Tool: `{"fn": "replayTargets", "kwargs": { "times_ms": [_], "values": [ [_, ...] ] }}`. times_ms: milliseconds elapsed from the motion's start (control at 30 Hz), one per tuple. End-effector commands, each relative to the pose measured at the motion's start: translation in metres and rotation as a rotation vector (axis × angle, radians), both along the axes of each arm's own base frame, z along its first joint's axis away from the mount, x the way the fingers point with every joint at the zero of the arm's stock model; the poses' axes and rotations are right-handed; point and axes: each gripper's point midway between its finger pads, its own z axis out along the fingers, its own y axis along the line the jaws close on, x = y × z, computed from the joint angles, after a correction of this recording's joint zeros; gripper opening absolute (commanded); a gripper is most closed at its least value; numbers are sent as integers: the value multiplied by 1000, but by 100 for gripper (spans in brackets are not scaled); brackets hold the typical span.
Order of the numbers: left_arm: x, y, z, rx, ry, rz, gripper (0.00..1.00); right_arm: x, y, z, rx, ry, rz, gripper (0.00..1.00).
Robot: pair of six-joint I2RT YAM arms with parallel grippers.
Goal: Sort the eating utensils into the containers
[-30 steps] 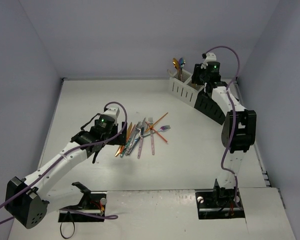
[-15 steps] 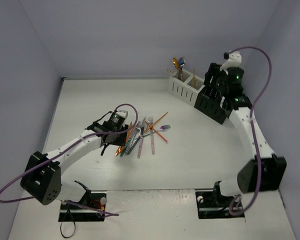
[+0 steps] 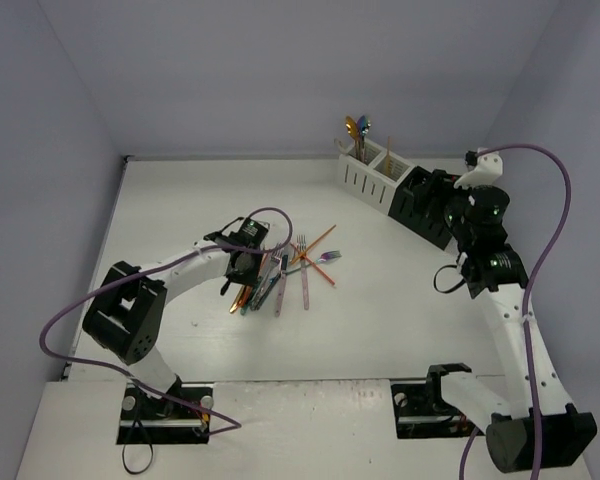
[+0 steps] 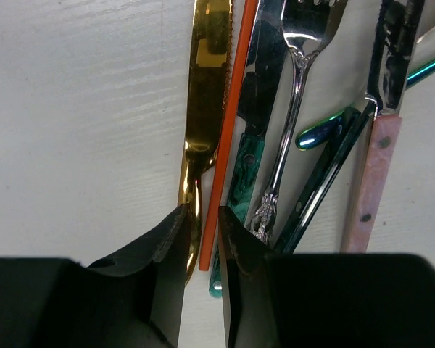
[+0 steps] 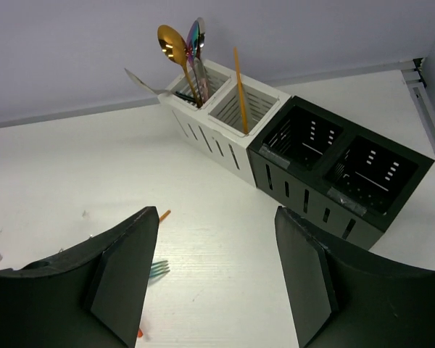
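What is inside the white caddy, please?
One compartment holds a gold spoon, an iridescent spoon, a silver piece; the other, an orange handle. The caddy hides their lower ends.

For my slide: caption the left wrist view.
Left tool straddles gold knife handle and orange stick, other cutlery alongside.

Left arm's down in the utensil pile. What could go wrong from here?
1. The left gripper has its jaws narrowed around both the gold knife handle and the end of the orange stick. It may lift two at once, or pinch one badly and drop it.
2. The green-handled knife and fork lie tight alongside, so a lift could drag or scatter them.
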Motion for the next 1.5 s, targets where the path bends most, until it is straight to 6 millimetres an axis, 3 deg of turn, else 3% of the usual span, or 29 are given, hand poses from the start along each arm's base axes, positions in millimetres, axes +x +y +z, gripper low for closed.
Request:
{"fn": "replayTargets", "kwargs": {
  "times_ms": [0,333,733,1100,1167,1233,1400,1467],
  "values": [
    [19,-10,8,-25,-39,-10,18,-13,5,12,-3,-43,32,63],
    [10,-13,-11,-24,28,-7,18,-25,3,-4,-23,-4,35,63],
    [-7,-28,-12,-35,51,-9,18,-23,3,-12,-23,20,34,64],
    [-14,-18,-31,28,116,68,17,-26,5,-12,-22,21,44,64],
    [-14,-15,-33,38,126,87,8,-27,5,-11,-22,19,43,64],
    [-13,-12,-32,47,125,99,1,-27,5,-10,-21,18,46,64],
    [-6,-2,-20,79,93,114,0,-27,9,-6,-14,16,65,64],
    [0,0,-7,85,54,120,0,-26,14,-3,-10,10,91,65]
  ]
}}
